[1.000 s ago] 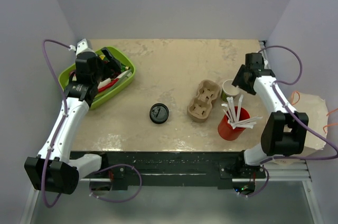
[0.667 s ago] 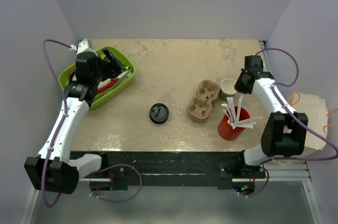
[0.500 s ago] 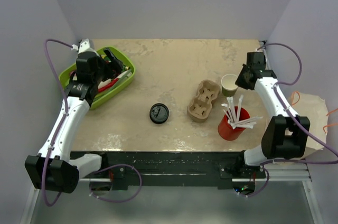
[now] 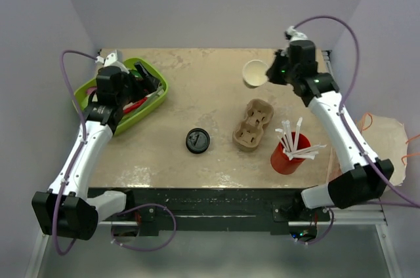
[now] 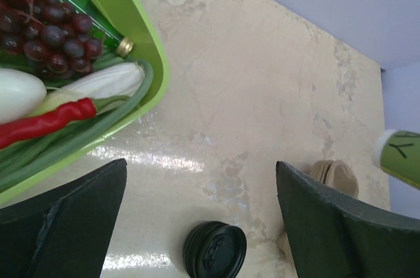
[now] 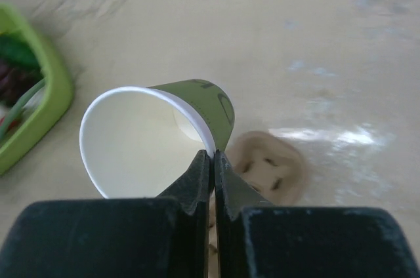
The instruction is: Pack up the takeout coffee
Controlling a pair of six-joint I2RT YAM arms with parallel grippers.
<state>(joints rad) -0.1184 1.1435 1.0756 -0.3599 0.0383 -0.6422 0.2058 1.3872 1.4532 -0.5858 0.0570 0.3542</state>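
Note:
The takeout coffee, a small green paper cup (image 4: 254,73) with a cream inside, hangs tilted on its side above the back of the table. No lid is on it. My right gripper (image 4: 270,75) is shut on its rim, one finger inside and one outside; the right wrist view shows the cup (image 6: 151,137) pinched at my fingertips (image 6: 213,157). The left wrist view catches the cup (image 5: 399,153) at its right edge. My left gripper (image 4: 146,75) stands open over the green tray's near rim, with nothing between the fingers of the gripper (image 5: 200,163).
A black lid (image 4: 197,140) lies on the table's middle, also visible as a lid (image 5: 214,250) below my left fingers. A brown pulp cup carrier (image 4: 253,124) sits right of it. A red cup with white straws (image 4: 287,157) stands front right. The green tray (image 4: 162,86) holds vegetables and grapes.
My right gripper shut on the cup's rim beside the carrier, lifted it, and carried it toward the back and left, tipping it sideways. The left arm barely moved.

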